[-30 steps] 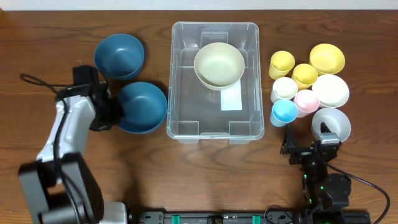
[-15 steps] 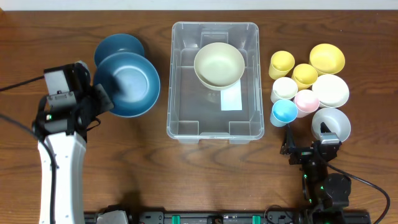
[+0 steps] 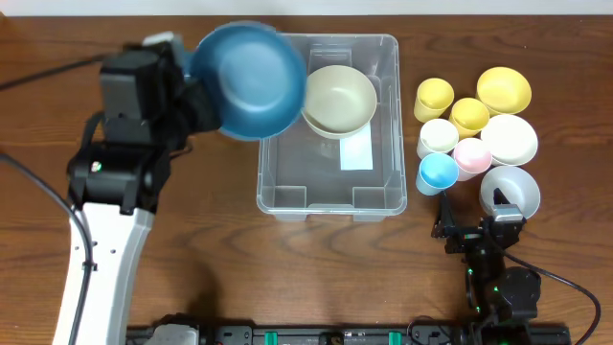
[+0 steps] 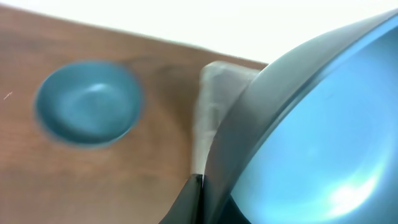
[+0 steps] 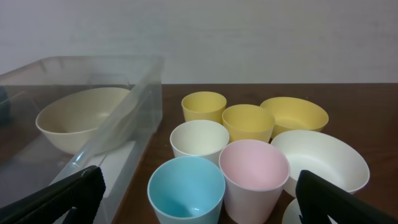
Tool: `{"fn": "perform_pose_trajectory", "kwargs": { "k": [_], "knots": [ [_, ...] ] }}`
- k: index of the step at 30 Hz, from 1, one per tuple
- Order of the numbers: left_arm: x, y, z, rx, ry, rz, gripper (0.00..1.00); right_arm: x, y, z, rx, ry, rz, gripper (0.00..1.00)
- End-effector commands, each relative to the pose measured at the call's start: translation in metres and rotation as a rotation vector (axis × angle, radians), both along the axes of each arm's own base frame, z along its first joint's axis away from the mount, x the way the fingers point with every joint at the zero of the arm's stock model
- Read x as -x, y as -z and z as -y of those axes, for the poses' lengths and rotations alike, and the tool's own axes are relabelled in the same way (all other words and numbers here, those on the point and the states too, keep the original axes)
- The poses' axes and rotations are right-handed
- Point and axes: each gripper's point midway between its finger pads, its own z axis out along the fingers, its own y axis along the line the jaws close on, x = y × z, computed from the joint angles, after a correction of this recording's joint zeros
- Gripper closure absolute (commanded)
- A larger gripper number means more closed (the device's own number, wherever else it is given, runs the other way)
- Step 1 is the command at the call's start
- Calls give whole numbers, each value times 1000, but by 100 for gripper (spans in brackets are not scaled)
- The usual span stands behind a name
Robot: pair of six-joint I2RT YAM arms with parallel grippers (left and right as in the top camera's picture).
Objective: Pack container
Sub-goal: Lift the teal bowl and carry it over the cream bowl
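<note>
Dark wood worktop [image 3: 220,259], pale wall [image 5: 249,37] behind. At centre, container [image 3: 316,187], upright, white label [image 3: 356,153] on floor. Inside at far end, cream bowl [image 3: 337,99]. On left, left end effector [image 3: 196,101] clamped tight on rim of blue bowl [image 3: 251,81]; bowl lifted, tilted, overlapping container's far-left corner in overhead view. On worktop, apart from container, second blue bowl [image 4: 87,102]. Near front edge, right end effector [image 3: 476,230], jaws spread wide, empty. Right of container, cluster of cups and bowls [image 3: 474,125]: yellow, white, pink, light blue.

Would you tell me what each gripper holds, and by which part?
Left gripper pinches the blue bowl by its rim; right gripper is open, empty.
</note>
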Motion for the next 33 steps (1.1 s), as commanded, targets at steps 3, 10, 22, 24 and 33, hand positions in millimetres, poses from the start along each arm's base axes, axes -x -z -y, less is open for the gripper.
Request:
{"fn": "perform_pose_trajectory", "kwargs": {
  "k": [3, 10, 22, 24, 33],
  "knots": [
    [-24, -17, 47, 29, 89, 18, 94, 0, 1, 0, -13, -1, -1, 1],
    [-66, -2, 95, 18, 163, -21, 94, 0, 1, 0, -13, -2, -1, 1],
    [-112, 103, 117, -44, 155, -225, 94, 0, 1, 0, -13, -2, -1, 1],
    [-115, 120, 118, -54, 155, -259, 94, 0, 1, 0, -13, -2, -1, 1],
    [-119, 176, 133, -85, 176, -356, 94, 0, 1, 0, -13, -1, -1, 1]
  ]
}}
